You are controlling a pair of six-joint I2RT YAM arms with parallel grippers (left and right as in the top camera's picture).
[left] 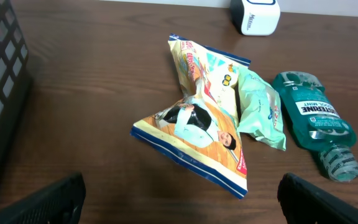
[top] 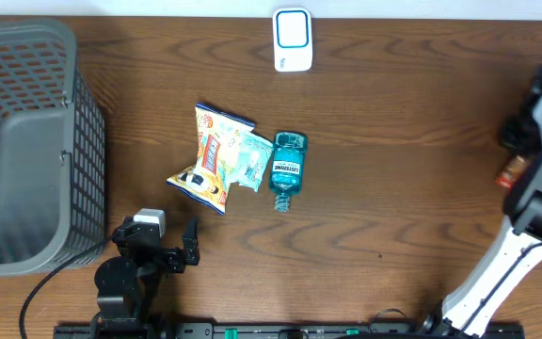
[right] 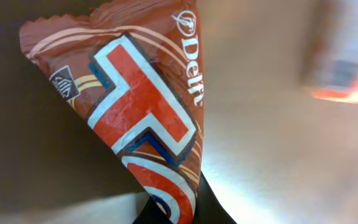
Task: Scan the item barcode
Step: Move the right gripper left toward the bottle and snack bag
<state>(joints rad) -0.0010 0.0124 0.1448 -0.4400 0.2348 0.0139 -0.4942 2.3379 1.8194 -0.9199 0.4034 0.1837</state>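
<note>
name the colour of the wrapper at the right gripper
The wrapper is brown with red, white and blue lettering; best in right wrist view.

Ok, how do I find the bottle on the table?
Start at the big grey basket on the left, then look right to the group in the middle. The bottle lies at its right end, beside a pale green pouch. It alone is see-through teal, not a crinkly bag.

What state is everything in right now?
Wrapper: held in the jaws.
Right gripper: shut on it.
Left gripper: open, empty.
Chip bag: lying on the table, crumpled.
Green pack: lying against the chip bag.
Bottle: on its side, capped.
Basket: upright, looks empty.
Scanner: at the far edge, nothing near it.
</note>
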